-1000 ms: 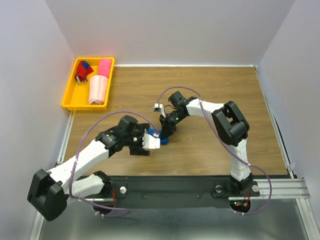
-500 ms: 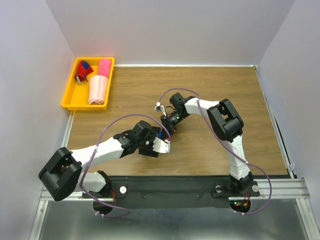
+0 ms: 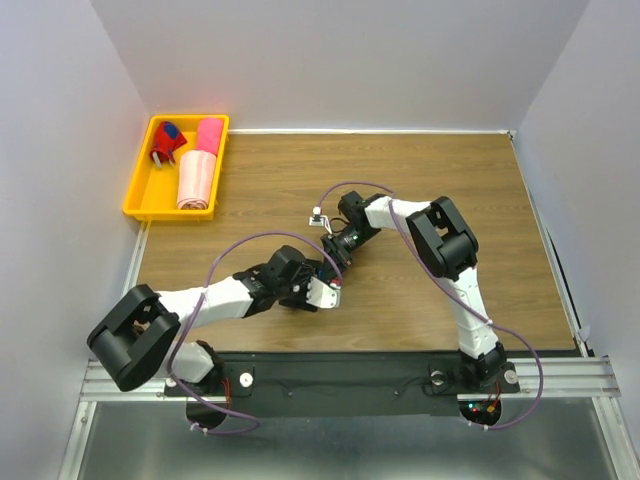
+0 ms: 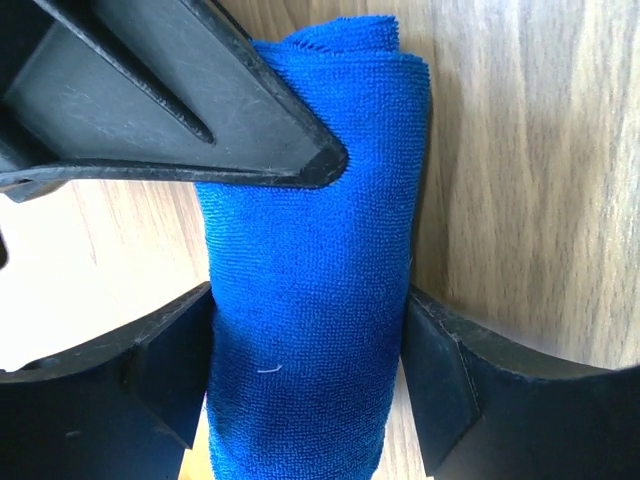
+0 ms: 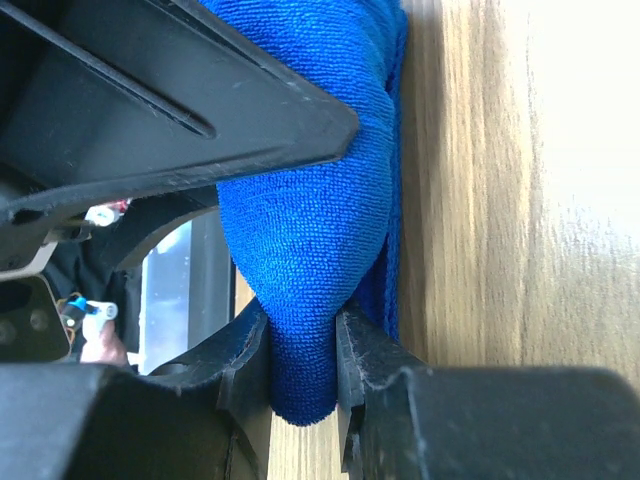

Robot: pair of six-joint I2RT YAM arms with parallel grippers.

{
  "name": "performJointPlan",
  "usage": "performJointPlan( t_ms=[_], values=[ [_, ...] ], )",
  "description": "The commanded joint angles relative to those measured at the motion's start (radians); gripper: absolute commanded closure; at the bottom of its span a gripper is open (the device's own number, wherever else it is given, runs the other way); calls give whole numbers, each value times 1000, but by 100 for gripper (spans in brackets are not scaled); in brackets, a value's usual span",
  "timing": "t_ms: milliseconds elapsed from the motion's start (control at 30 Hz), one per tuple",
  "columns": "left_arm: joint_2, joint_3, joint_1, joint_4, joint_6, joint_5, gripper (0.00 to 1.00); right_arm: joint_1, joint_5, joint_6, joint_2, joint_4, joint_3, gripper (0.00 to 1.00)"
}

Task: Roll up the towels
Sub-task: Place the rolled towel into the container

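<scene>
The royal blue towel (image 4: 310, 300) lies as a roll on the wooden table, mid-front. My left gripper (image 4: 305, 385) is shut on the roll, one finger (image 4: 170, 375) pressing each side. My right gripper (image 5: 300, 365) is shut on a bunched end of the same towel (image 5: 300, 230). In the top view both grippers meet, the left (image 3: 327, 287) just in front of the right (image 3: 333, 262), and they hide most of the towel. The hot pink towel (image 3: 209, 134) and the pale pink towel (image 3: 197, 181) lie rolled in the yellow tray.
The yellow tray (image 3: 140, 188) sits at the far left of the table and also holds a small red and blue item (image 3: 167, 144). Grey walls close in the left, back and right sides. The arm bases stand on a black rail at the near edge.
My left arm has come down a short way, bringing its gripper onto the blue towel beside the right gripper. The right gripper has barely moved.
</scene>
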Motion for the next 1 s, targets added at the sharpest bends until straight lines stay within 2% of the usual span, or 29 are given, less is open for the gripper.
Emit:
performJointPlan(
  t_ms=[0, 133, 267, 467, 833, 867, 933, 967],
  values=[
    [-74, -60, 1, 37, 24, 78, 20, 9, 182, -86, 76, -19, -20, 99],
    [-123, -100, 47, 37, 58, 118, 20, 11, 200, -127, 73, -21, -40, 100],
    [-173, -136, 116, 34, 112, 256, 20, 11, 216, -161, 62, -24, -46, 99],
    [-143, -134, 171, 32, 147, 337, 24, 9, 231, -189, 62, -37, -28, 99],
    [-85, -127, 176, 61, 224, 425, 31, 17, 253, -218, 101, -88, 32, 99],
    [-77, -117, 177, 60, 225, 425, 35, 20, 254, -216, 104, -91, 35, 99],
    [-49, -100, 177, 44, 218, 422, 65, 21, 257, -210, 105, -94, 44, 98],
    [-39, -83, 177, 28, 202, 414, 95, 20, 263, -197, 101, -94, 47, 95]
  ],
)
